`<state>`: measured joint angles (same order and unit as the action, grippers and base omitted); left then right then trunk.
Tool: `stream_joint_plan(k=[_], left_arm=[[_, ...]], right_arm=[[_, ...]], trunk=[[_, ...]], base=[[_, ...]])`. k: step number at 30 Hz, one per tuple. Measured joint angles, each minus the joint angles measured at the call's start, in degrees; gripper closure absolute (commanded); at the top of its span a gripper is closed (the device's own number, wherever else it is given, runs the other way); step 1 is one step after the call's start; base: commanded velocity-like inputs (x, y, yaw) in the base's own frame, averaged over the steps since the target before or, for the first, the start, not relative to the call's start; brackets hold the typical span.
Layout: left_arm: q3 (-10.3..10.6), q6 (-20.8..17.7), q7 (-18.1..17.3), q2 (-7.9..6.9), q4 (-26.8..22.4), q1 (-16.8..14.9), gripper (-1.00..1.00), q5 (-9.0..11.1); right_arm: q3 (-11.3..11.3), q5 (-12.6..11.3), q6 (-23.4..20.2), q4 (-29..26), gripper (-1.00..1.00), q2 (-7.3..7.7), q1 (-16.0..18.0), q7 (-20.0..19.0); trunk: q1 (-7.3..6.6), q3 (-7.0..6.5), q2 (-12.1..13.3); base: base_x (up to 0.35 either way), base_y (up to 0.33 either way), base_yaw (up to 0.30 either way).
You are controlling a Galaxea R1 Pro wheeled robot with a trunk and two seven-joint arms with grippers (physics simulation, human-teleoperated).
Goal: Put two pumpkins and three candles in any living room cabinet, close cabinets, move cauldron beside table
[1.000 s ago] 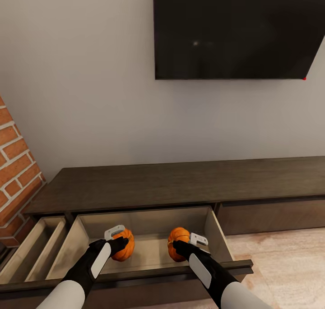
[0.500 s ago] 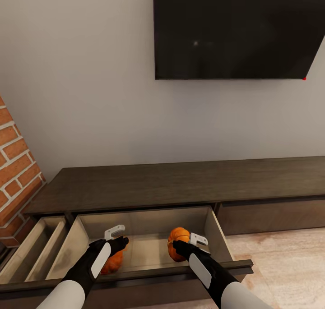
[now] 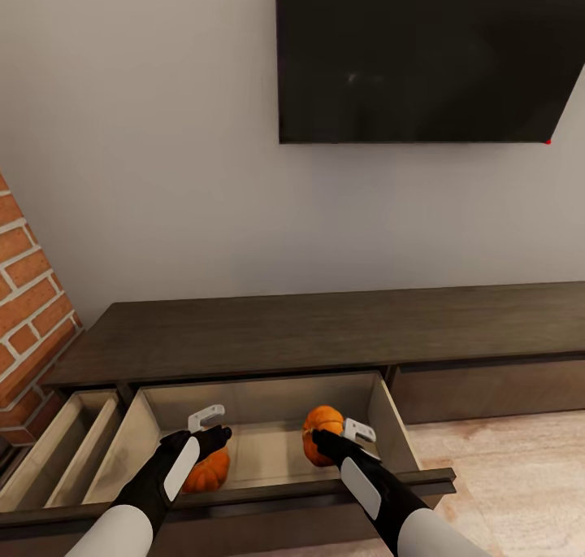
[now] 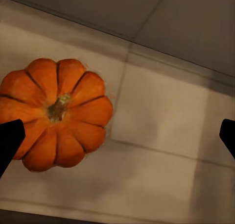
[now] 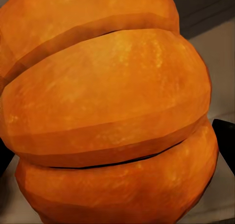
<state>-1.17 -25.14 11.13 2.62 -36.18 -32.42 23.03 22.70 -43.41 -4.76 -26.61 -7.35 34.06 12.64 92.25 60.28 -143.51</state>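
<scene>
OK: left gripper [image 3: 213, 427] spread wide, empty; left pumpkin [image 3: 205, 472] sits just below it on the drawer floor [image 4: 161, 116]. Right gripper [image 3: 340, 437] clamped around the right pumpkin [image 3: 322, 432], held above the open cabinet [image 3: 309, 333] drawer.

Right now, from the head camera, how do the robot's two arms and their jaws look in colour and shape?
Both arms are white near the body, then black toward the wrist, each with a long white oval panel on the forearm. The left gripper and right gripper have black jaws and a pale grey angular bracket on top. No cables or markings are visible.
</scene>
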Motion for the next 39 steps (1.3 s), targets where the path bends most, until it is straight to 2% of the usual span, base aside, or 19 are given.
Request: stream_joint_plan(k=[7, 21, 22, 27, 33, 39], left_arm=[[-0.02, 0.00, -0.01, 0.02, 0.00, 0.00, -1.00, 0.00], [0.05, 0.01, -0.04, 0.06, 0.00, 0.00, -1.00, 0.00], [0.05, 0.01, -0.03, 0.06, 0.01, 0.00, -1.00, 0.00], [0.05, 0.01, -0.08, 0.07, -0.05, 0.00, -1.00, 0.00], [0.06, 0.02, -0.10, 0.07, -0.22, -0.01, -1.00, 0.00], [0.06, 0.02, -0.10, 0.07, -0.25, 0.00, -1.00, 0.00]], right_arm=[[0.01, -0.47, 0.18, 0.45, 1.00, 0.00, 0.01, -1.23], [0.01, -0.46, -0.49, 0.44, 1.00, 0.00, 0.03, -0.71], [0.01, -0.45, -0.50, 0.44, -1.00, -0.01, 0.04, -0.69], [0.02, -0.48, -0.01, 0.44, -1.00, -0.02, 0.05, 0.44], [0.05, -0.33, 1.34, 0.05, -1.00, -0.07, 0.07, 6.46], [0.05, -0.40, 2.14, 0.17, -1.00, -0.05, 0.08, 7.21]], trunk=[[0.00, 0.00, 0.00], [0.00, -0.01, 0.00], [0.00, -0.01, 0.00], [0.00, -0.01, 0.00], [-0.01, -0.01, -0.01], [-0.01, -0.01, -0.01]], base=[[0.000, 0.000, 0.000], [0.000, 0.000, 0.000], [0.000, 0.000, 0.000], [0.000, 0.000, 0.000], [0.000, 0.000, 0.000], [0.000, 0.000, 0.000]])
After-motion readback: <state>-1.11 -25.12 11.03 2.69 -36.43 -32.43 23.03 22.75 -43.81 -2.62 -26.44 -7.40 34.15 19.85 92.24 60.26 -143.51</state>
